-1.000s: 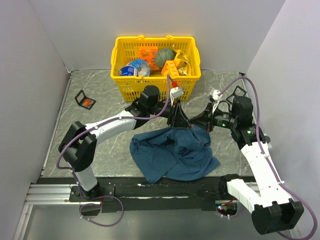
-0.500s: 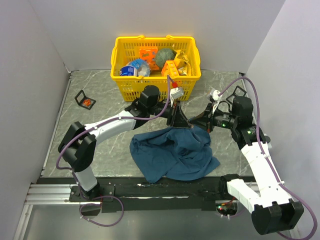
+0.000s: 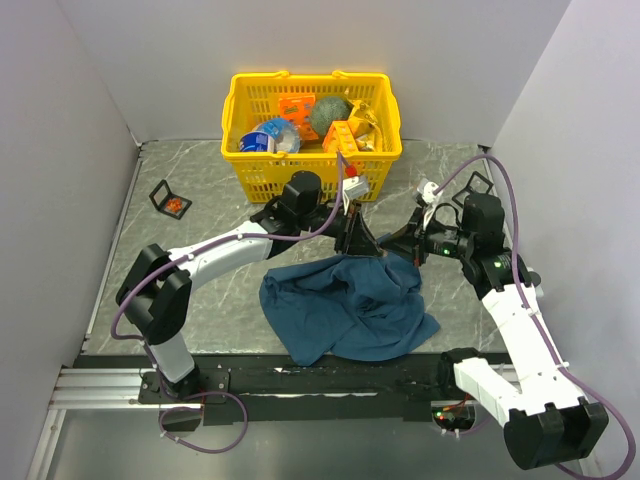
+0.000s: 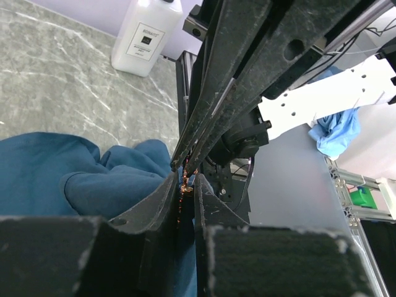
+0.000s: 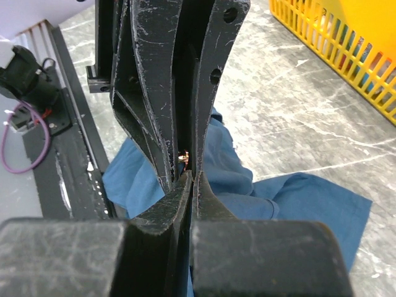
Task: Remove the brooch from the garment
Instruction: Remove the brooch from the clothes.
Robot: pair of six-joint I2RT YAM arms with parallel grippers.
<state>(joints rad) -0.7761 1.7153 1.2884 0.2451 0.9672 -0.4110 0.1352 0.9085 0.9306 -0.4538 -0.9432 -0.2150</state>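
Wrist views, unlike overhead, show brooch pinched in left tool; right tool clenched shut.

Left claw pinches the brooch beside closed right claw, above garment.

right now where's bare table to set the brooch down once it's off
Bare marble table front-left, between the left arm and the blue garment; also back-left, between the small black stand and the yellow basket. Crowded at centre, between garment and basket.

brooch mostly hidden between the fingers, its shape too small to tell
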